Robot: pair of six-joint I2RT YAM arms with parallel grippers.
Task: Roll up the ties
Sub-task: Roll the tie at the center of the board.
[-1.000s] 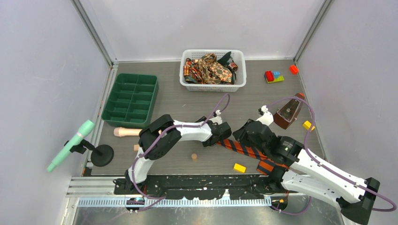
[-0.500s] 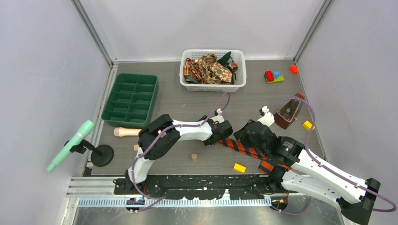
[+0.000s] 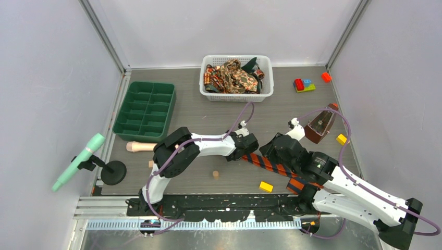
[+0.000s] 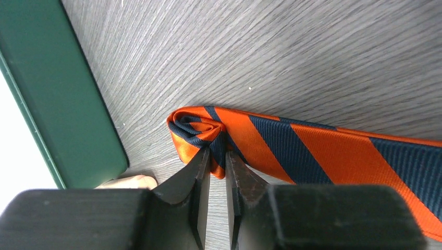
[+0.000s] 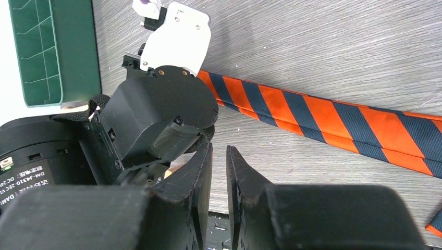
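Note:
An orange-and-dark striped tie lies diagonally on the grey table, its left end curled into a small roll. My left gripper is shut on the lower edge of that roll. The long flat band runs off to the right. My right gripper hovers just beside the left one, above the band, jaws a narrow slit apart with nothing between them. More ties, paisley and dark green, are heaped in the white basket.
A green compartment tray sits at the left, with a beige peg below it. A small wooden piece and a yellow block lie near the front. A brown wedge and coloured blocks are at the right.
The left gripper's jaws have closed in on the rolled end of the striped tie. Both arms have stayed almost where they were.

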